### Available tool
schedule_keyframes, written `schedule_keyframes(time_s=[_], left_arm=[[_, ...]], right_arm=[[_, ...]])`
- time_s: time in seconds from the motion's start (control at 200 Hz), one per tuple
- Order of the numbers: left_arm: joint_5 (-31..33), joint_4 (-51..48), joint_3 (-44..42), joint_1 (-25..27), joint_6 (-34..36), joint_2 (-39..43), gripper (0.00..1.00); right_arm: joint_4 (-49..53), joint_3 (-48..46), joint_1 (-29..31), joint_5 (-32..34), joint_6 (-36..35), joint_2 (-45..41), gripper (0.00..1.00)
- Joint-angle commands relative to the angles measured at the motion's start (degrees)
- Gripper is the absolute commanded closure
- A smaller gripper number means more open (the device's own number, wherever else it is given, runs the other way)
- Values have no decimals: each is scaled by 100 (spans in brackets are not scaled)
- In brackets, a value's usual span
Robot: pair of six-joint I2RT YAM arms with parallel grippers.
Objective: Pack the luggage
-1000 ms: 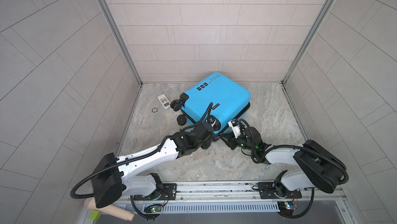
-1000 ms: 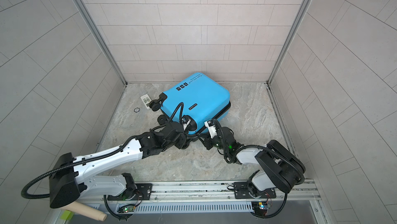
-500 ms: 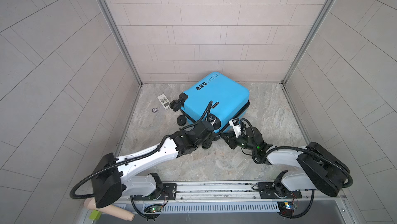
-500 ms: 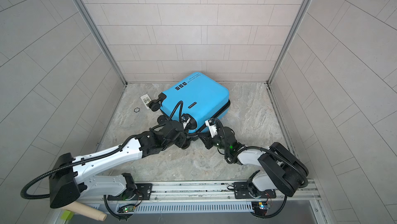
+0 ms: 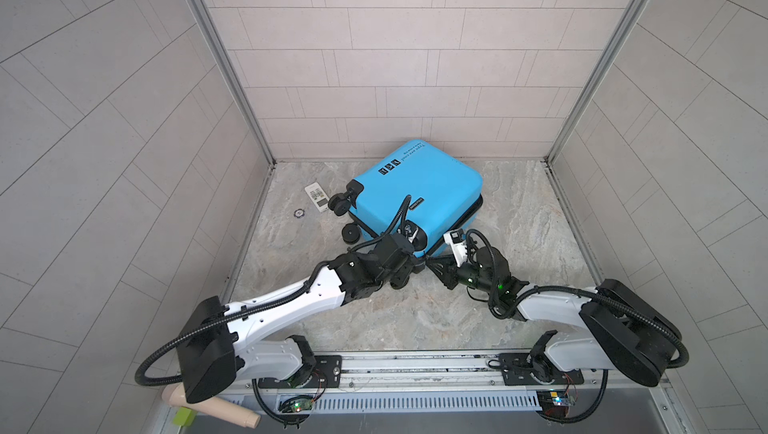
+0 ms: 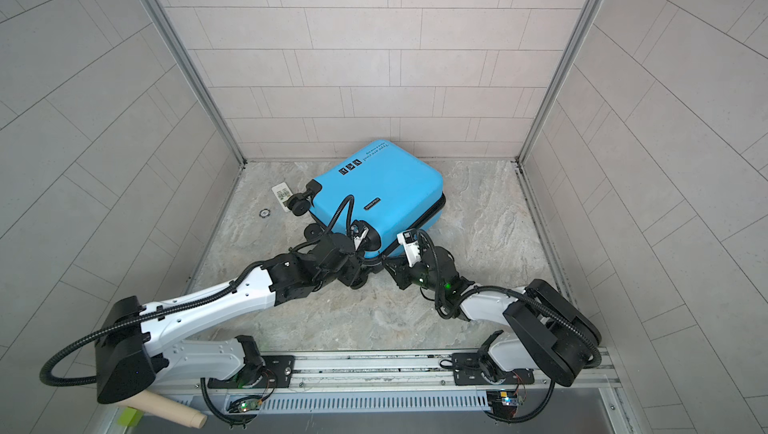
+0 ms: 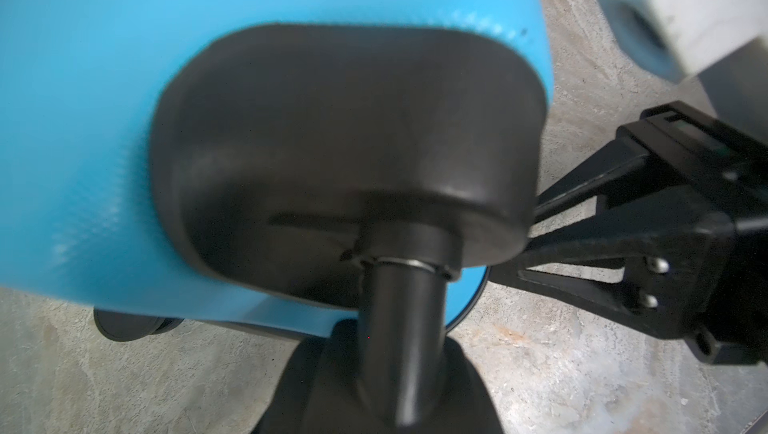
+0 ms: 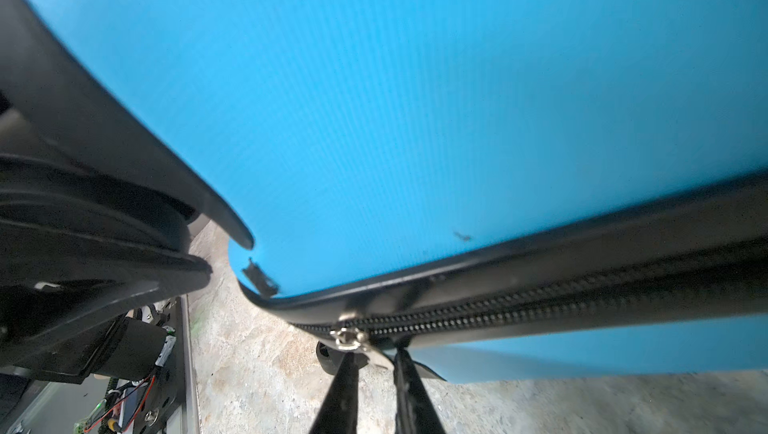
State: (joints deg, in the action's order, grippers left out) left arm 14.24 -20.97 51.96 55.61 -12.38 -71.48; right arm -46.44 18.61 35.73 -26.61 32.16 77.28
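At the far left a white tag (image 5: 316, 197) and a small ring (image 5: 298, 213) lie on the stone floor (image 5: 374, 319). Just right of them the blue suitcase (image 5: 432, 186) lies flat near the back wall, lid down and wheels toward the tag. The left gripper (image 5: 415, 269) sits at its near corner wheel. Its wrist view shows the wheel's black mount (image 7: 345, 153) and stem (image 7: 407, 319) and the right gripper, but the spread of its own fingers cannot be told. Beside it, the right gripper (image 8: 376, 363) has its fingers narrowly apart on either side of the silver zipper pull (image 8: 353, 338). Whether they pinch it is unclear.
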Motion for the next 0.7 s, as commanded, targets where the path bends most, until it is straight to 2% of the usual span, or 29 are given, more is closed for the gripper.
schedule_keyframes(time_s=[0.0, 0.41, 0.49, 0.695], left_arm=[[231, 704, 463, 19, -233, 182, 100], [116, 772, 448, 20, -252, 108, 100], [91, 792, 429, 13, -260, 108, 100], [35, 820, 390, 20, -295, 143, 100]], right_arm=[[-521, 141, 5, 210, 103, -139, 79], [-527, 301, 98, 94, 364, -80, 93], [-468, 286, 147, 162, 374, -179, 93], [-212, 264, 211, 464, 342, -354, 84]])
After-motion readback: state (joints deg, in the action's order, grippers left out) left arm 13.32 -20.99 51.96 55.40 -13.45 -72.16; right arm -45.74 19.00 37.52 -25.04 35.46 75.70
